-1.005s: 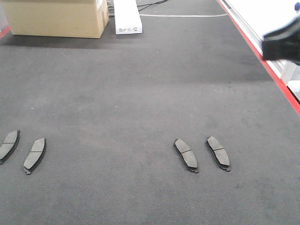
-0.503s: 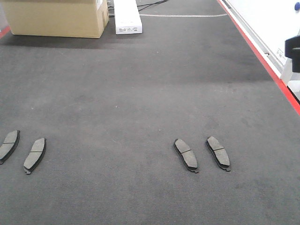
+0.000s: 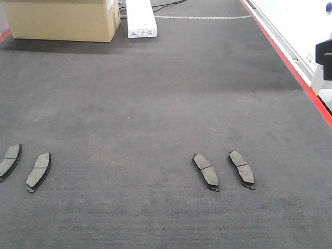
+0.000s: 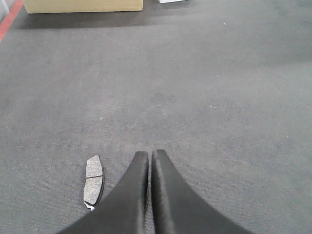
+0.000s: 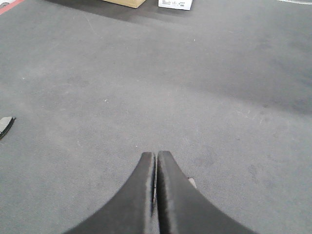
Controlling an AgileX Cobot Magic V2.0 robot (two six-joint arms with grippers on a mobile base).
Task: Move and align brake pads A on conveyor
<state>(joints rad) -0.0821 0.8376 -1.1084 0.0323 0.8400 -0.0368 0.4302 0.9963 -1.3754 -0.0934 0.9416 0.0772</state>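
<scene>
Pads lie in two pairs across the lower part of the front view, all four flat on the conveyor (image 3: 155, 93), a wide charcoal belt with a fine ribbed weave and a red stripe down its right edge. At the lower left, one brake pad (image 3: 9, 161) is cut by the frame edge and its neighbour (image 3: 39, 171) sits just beside it, both leaning the same way. Right of centre the other two, one (image 3: 206, 171) and the next (image 3: 242, 168), lie close and roughly parallel, tilted the opposite way. Each is a curved oblong with a dull grey-brown face, a thin dark groove across the middle and a black rim of backing plate showing at the edge. A cardboard box (image 3: 62, 19) and a white box (image 3: 140, 18) stand at the top left. In the left wrist view the left gripper (image 4: 149, 155) has its black fingers pressed together over bare belt, with one pad just to the left of them. In the right wrist view the right gripper (image 5: 156, 156) is likewise closed tip to tip above the belt, pinching nothing, and a sliver of a pad shows at the left edge of the frame.
</scene>
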